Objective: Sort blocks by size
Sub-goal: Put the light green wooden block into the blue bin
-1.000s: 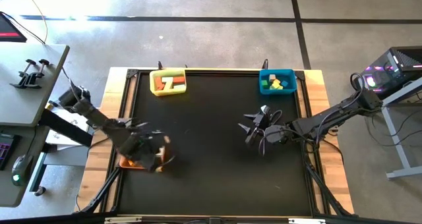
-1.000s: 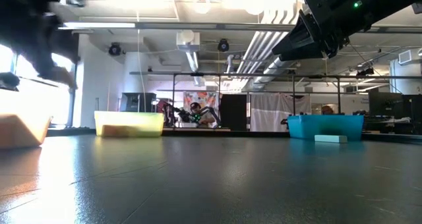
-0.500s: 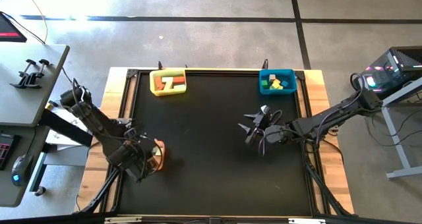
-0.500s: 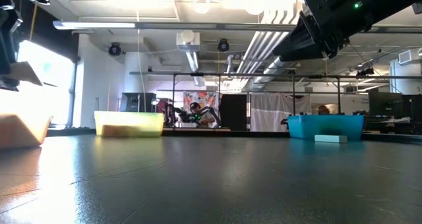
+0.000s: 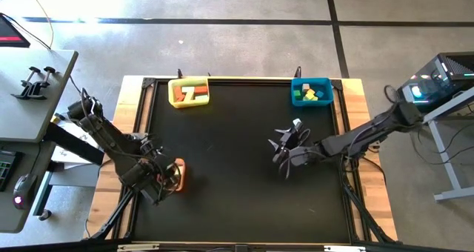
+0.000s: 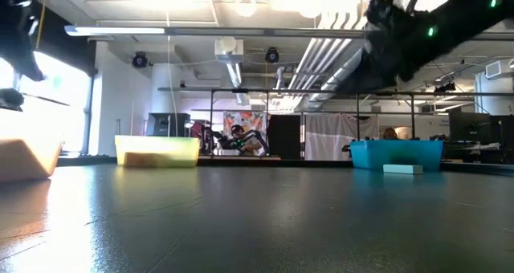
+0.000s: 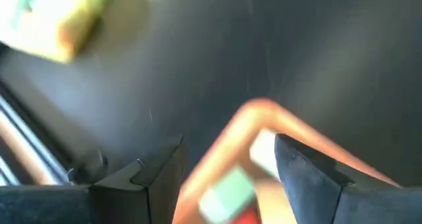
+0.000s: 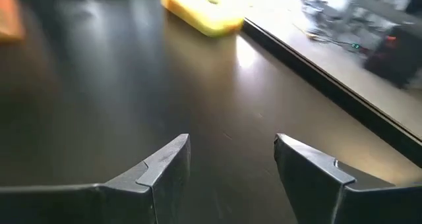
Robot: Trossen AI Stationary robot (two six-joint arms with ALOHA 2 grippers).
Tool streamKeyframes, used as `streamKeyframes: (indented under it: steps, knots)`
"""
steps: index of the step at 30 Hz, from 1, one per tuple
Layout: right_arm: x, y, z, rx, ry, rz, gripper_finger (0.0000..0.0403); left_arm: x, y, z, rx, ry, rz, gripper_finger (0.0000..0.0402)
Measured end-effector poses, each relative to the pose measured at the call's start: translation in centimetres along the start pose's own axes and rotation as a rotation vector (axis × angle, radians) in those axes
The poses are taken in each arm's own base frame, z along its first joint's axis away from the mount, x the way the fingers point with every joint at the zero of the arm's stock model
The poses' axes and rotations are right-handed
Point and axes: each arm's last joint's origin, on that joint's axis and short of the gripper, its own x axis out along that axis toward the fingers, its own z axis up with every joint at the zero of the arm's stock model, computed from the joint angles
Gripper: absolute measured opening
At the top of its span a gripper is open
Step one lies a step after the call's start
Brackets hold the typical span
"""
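Table: the black rectangular table top [image 5: 237, 170] with its pale wooden border carries 3 bins and both arms; in the high view no loose block shows on its bare middle.
Right arm: it reaches in from the right, and the right gripper [image 5: 285, 150] hangs above the mat right of centre, a little further left than half a second ago; its dark fingers [image 8: 165, 165] stand apart with nothing between them.
Left arm: it comes in from the left edge, with the left gripper [image 5: 164, 179] over the near-left corner; a second ago it sat further right.
Left fingers: the left wrist view shows them apart around a gap [image 7: 227, 171], holding nothing; they have been spreading over the last second.
Yellow bin: the yellow rectangular bin [image 5: 189, 93] stands at the far left, with red and orange blocks inside.
Blue bin: the blue rectangular bin [image 5: 310, 91] stands at the far right, with green and yellow blocks inside.
Orange bin: the orange rectangular bin [image 7: 264, 112] lies directly under the left gripper, mostly hidden in the high view.
Blocks there: a mint green block [image 7: 227, 191], a pale one and a bit of red show inside it.
Meaning: the spreading fingers over this bin suggest a block is about to be picked there; its pieces seem still unsorted.
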Motion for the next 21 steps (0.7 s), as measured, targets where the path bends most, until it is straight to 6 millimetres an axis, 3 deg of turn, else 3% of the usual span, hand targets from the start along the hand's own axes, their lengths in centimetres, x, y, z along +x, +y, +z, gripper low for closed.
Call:
streamKeyframes:
  steps: [4, 9, 15, 21]
  knots:
    - [1.9, -0.2, -2.0, 0.017, 0.091, -0.119, 0.0215, -0.1, -0.3, 0.7, -0.006, -0.238, -0.002, 0.0221]
    - [3.7, -3.2, -4.4, 0.137, 0.292, -0.314, 0.022, -0.5, -1.9, 1.9, 0.035, -0.504, -0.052, 0.0221]
    - [3.8, -6.6, -5.7, 0.179, 0.506, -0.489, 0.0266, -0.2, -3.3, 3.1, 0.112, -0.53, -0.085, 0.0221]
    - [4.5, -8.8, -8.5, 0.232, 0.54, -0.473, 0.0297, 0.9, -3.8, 3.9, 0.154, -0.506, -0.048, 0.0221]
